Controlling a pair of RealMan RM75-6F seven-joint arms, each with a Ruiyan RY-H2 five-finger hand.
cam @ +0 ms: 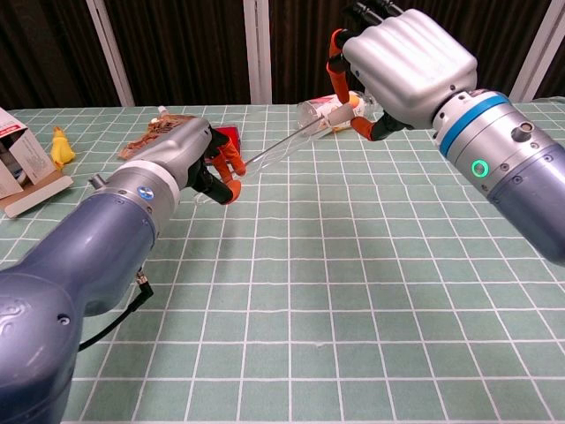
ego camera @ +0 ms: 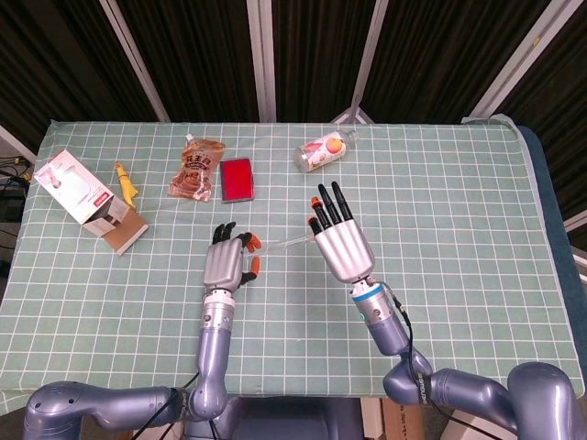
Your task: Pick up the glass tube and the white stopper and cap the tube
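The thin glass tube (ego camera: 282,242) (cam: 287,141) hangs tilted above the table, and my left hand (ego camera: 227,261) (cam: 190,159) grips its left end with curled fingers. The tube's free end points at my right hand (ego camera: 341,243) (cam: 406,62). Between thumb and a finger, that hand pinches a small white stopper (cam: 339,114) right at the tube's tip. Whether the stopper touches the tube mouth cannot be told. In the head view the right hand's back hides the stopper.
At the back of the green checked table (ego camera: 459,202) lie a peach-label bottle (ego camera: 323,151), a red case (ego camera: 237,178), a brown pouch (ego camera: 195,168), a yellow object (ego camera: 126,181) and an open white box (ego camera: 87,199).
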